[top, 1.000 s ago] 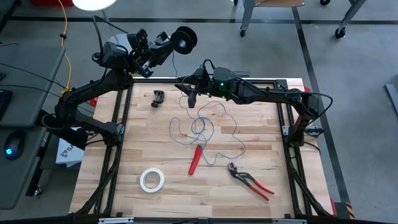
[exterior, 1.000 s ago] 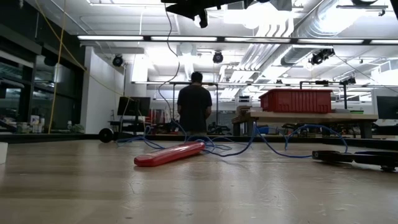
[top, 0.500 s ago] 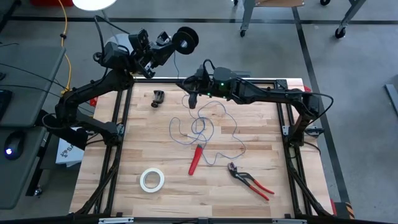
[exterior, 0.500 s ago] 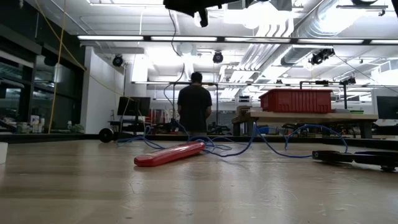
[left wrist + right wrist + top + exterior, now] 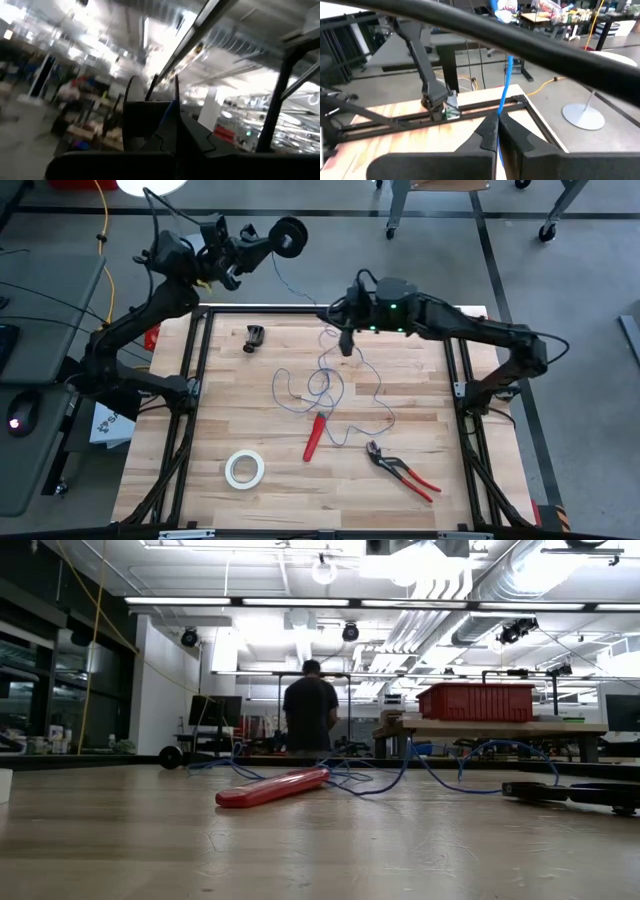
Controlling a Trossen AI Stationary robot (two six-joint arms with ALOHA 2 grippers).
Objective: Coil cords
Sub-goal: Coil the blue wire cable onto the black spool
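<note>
spool (image 5: 289,236) aloft, wire (image 5: 330,385) (looped) on table (image 5: 420,410)

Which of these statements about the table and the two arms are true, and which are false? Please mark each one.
1. The right pincer is shut on the blue wire. True; the right wrist view shows the wire running up from between its closed fingers.
2. The black spool lies flat on the table. False; the left pincer holds it up beyond the table's far edge.
3. The white tape roll sits near the front of the table. True.
4. The red-handled pliers are inside the wire's loops. False; they lie apart, toward the front right.
5. The red tool touches the tape roll. False; they lie clearly apart.
</note>
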